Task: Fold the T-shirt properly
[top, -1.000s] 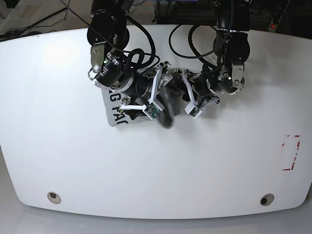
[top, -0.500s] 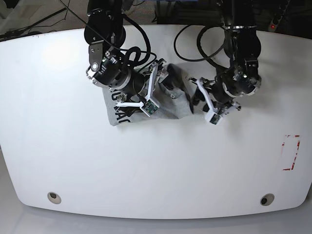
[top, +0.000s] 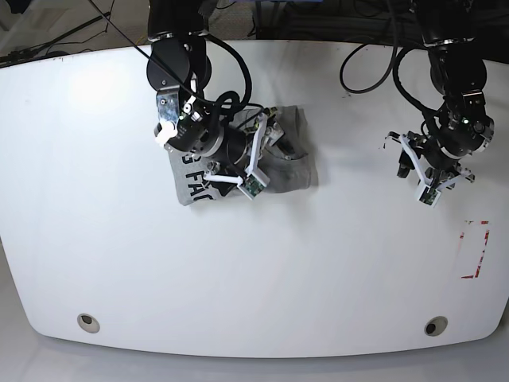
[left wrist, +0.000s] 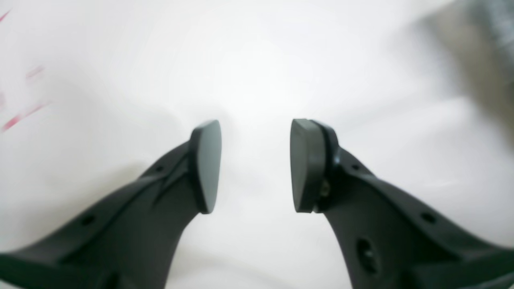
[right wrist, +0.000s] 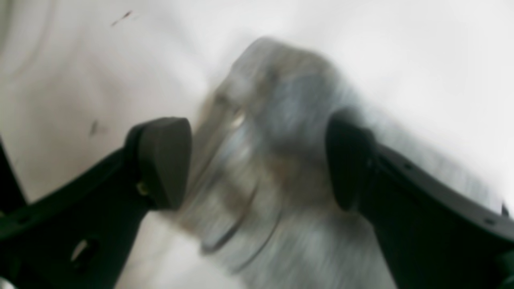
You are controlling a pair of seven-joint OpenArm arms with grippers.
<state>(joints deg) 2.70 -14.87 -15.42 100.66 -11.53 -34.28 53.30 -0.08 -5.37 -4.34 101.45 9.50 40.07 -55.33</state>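
Note:
The light grey T-shirt (top: pixel 296 163) lies folded in a small bundle at the upper middle of the white table (top: pixel 254 270), with black letters showing at its left end. My right gripper (top: pixel 276 143) hovers over the shirt's top. In the right wrist view it (right wrist: pixel 257 160) is open wide, with blurred grey cloth (right wrist: pixel 273 132) between the fingers and neither pad pressing it. My left gripper (top: pixel 402 159) is far to the right of the shirt. In the left wrist view it (left wrist: pixel 255 166) is open and empty over bare table, and the shirt (left wrist: pixel 478 44) is a grey blur at the top right.
A red tape rectangle (top: pixel 475 248) marks the table near its right edge; it also shows as red streaks in the left wrist view (left wrist: pixel 22 116). Two round holes (top: pixel 87 321) (top: pixel 434 325) sit near the front edge. Cables hang behind both arms.
My left arm has swung away from the shirt to the right, open and empty. My right gripper has stayed over the shirt, which now lies more uncovered.

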